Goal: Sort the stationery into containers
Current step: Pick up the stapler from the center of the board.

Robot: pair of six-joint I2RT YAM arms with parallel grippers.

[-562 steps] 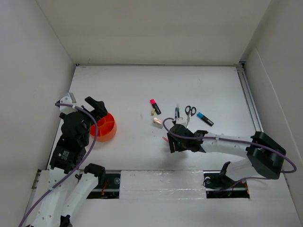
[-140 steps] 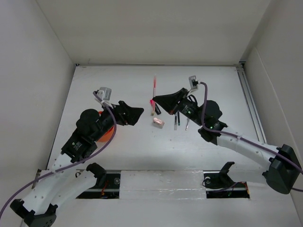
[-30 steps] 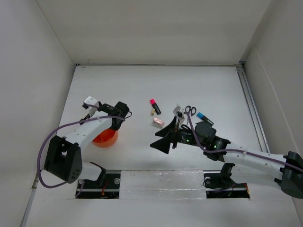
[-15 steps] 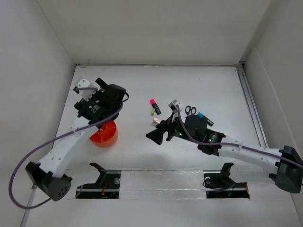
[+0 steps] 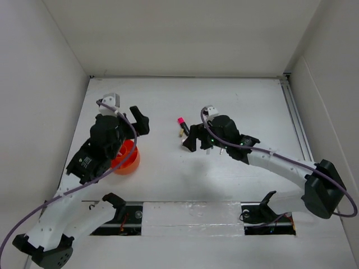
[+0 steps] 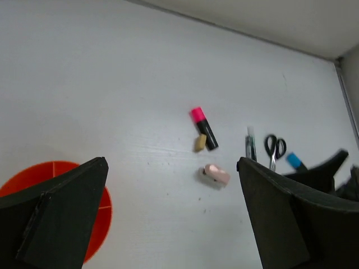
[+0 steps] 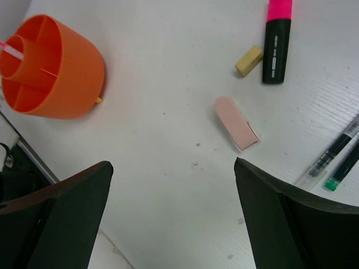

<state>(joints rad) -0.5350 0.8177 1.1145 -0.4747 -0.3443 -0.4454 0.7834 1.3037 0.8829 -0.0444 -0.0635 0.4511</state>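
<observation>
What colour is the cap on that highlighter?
The highlighter cap is bright pink; the right wrist view shows it best.

Left arm (image 5: 101, 145) hides part of the orange cup (image 5: 130, 161); pens (image 7: 335, 149) run off-frame.

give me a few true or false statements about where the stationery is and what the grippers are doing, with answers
1. The left gripper and the right gripper are both open and hold nothing. True.
2. A thin pink pen sticks out of the orange cup. True.
3. The pinkish eraser lies on the table, apart from the pink-capped highlighter. True.
4. The highlighter is inside the cup. False: it lies on the table beside a small yellowish piece.
5. In the left wrist view the scissors lie left of the highlighter. False: they lie to its right, between the dark pen and the blue-capped marker.
</observation>
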